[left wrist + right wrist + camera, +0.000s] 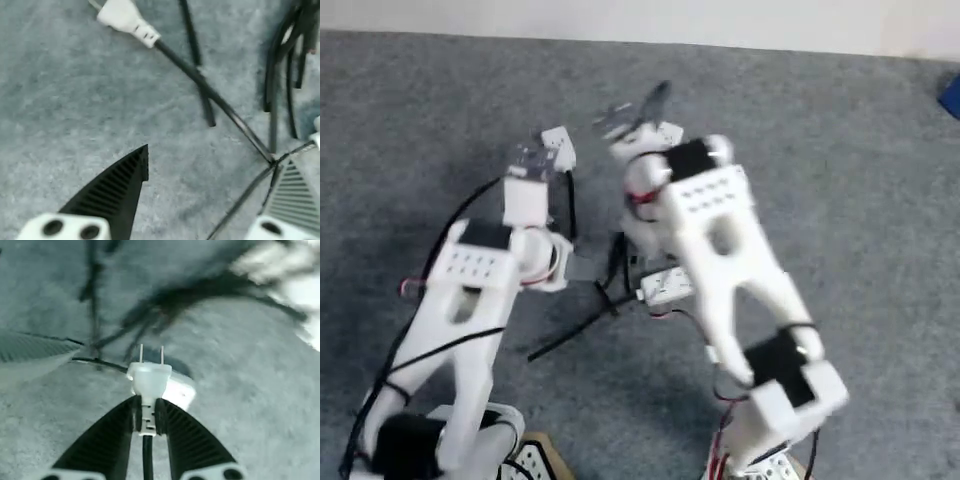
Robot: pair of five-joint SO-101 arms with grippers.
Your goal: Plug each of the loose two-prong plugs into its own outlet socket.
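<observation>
My right gripper (147, 412) is shut on a white two-prong plug (149, 379), gripped by its neck with the prongs pointing away over the grey carpet. In the high view the right gripper (638, 112) hangs blurred at the far middle. My left gripper (210, 175) is open above the carpet with nothing between its fingers. A second white plug (125, 19) lies loose on the carpet beyond it, its black cable (210, 92) trailing off. In the high view this plug (558, 148) sits just past the left gripper (532, 160). A white outlet block (666, 287) lies between the two arms.
Several black cables (605, 300) cross the carpet between the arms, and more cables (287, 60) bunch together near the left gripper. A blue object (951, 95) shows at the far right edge. Open carpet lies to the left and right of the arms.
</observation>
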